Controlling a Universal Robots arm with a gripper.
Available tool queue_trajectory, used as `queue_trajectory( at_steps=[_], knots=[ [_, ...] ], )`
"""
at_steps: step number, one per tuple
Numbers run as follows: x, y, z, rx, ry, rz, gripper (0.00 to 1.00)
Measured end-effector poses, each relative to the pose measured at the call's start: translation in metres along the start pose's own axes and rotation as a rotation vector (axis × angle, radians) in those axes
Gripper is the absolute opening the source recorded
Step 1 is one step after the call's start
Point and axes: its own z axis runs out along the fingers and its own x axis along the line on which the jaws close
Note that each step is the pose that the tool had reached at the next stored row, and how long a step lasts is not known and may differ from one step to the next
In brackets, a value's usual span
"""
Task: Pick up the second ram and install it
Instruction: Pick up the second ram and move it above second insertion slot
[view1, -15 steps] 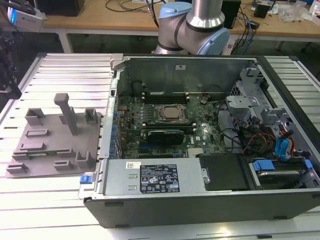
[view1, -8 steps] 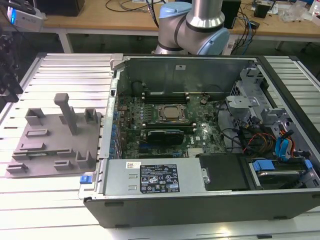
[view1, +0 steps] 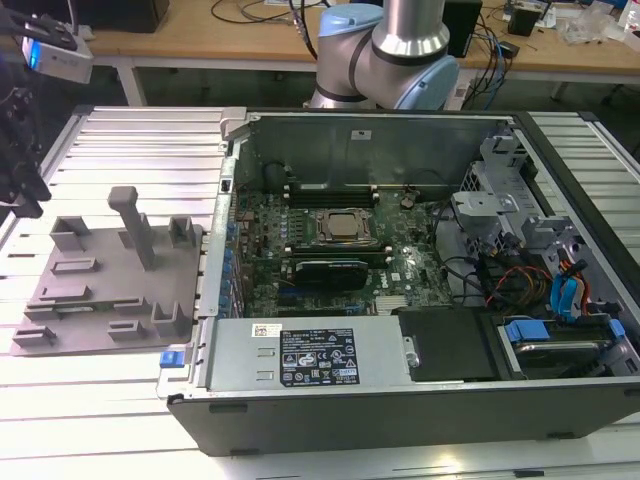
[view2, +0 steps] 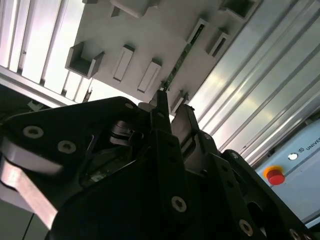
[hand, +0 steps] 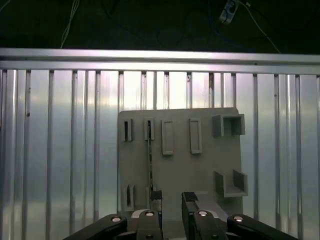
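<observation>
The second ram (hand: 149, 160) is a thin green stick standing on edge in two slots of the grey tray (hand: 215, 150). In the second wrist view the ram (view2: 183, 54) runs across the tray (view2: 150, 35) just beyond the fingertips. My gripper (hand: 171, 198) hovers above the tray, open, with nothing between its fingers. One finger (hand: 155, 197) lines up almost over the near end of the ram; the other sits off to the side. In the exterior view the gripper (view1: 22, 190) hangs at the left edge, above and left of the tray (view1: 100, 300).
An open computer case (view1: 400, 400) lies to the exterior view's right of the tray, with the CPU socket (view1: 345, 228) on the motherboard and memory slots (view1: 330, 187) beside it. One tall peg stands on the tray. Ribbed metal tabletop (view1: 130, 140) surrounds both.
</observation>
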Motion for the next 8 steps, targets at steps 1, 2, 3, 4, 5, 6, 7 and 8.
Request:
queue_trajectory(
  at_steps=[1,2,3,4,5,6,7,8],
  knots=[
    [0.0001,-0.0002,0.0036,0.0000,0.0000,0.000,0.28],
    [0.0002,-0.0003,0.0060,0.0000,0.0000,0.000,0.28],
    [0.0002,-0.0003,0.0070,0.0000,0.0001,0.000,0.28],
    [0.0002,-0.0004,0.0079,0.0000,0.0000,0.000,0.28],
    [0.0003,-0.0004,0.0101,-0.0001,0.0000,0.000,0.28],
    [0.0003,-0.0005,0.0117,0.0000,0.0000,0.000,0.28],
    [0.0004,-0.0006,0.0140,0.0000,0.0001,0.000,0.28],
    [0.0004,-0.0007,0.0157,0.0000,0.0001,0.000,0.28]
  ],
)
